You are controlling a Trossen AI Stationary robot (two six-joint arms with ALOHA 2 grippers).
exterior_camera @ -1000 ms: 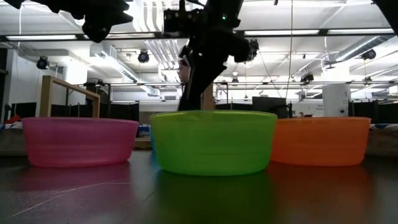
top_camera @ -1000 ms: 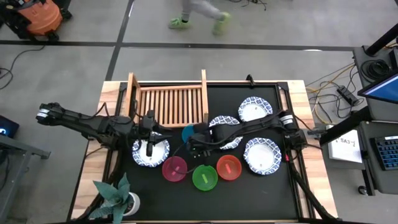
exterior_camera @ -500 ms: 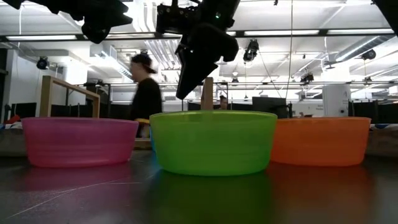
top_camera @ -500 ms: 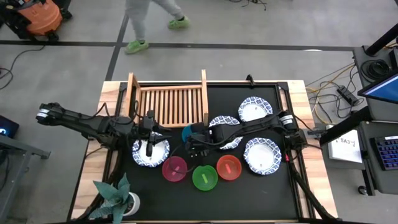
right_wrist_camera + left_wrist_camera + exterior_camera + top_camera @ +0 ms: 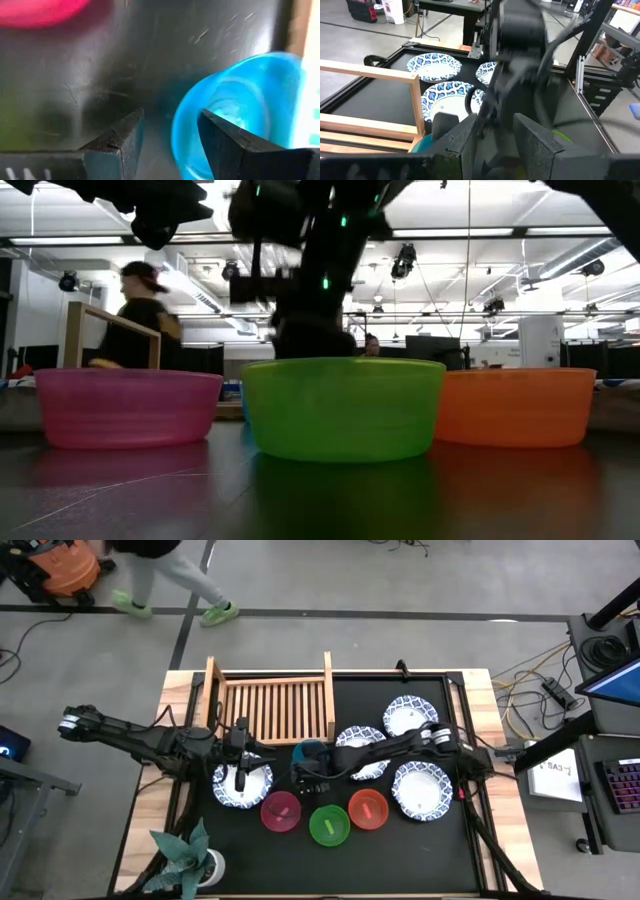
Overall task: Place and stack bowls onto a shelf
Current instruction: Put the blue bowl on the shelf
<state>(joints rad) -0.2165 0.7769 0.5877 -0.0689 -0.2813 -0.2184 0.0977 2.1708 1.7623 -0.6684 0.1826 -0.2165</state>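
right claw [image 5: 307, 772] spread, holding nothing, over the cyan bowl [image 5: 303, 752] on the tabletop just off the shelf [image 5: 272, 705] corner. bowl looks light, stiff, slick plastic; pinch its rim wall. left claw [image 5: 241, 765] part open above a white bowl [image 5: 241, 786], empty.

Right gripper [image 5: 303, 772] slid leftward from beside the middle patterned bowl [image 5: 362, 751], now over the cyan bowl [image 5: 303, 752] at the shelf's [image 5: 270, 708] near right corner. Jaws parted now, shut a second ago, with the cyan rim showing between them in the right wrist view. Dropped lower in the low view too, dark bulk right behind the green bowl [image 5: 343, 408]. Beyond the bench, person [image 5: 165, 575] walked from right of centre off to the left.
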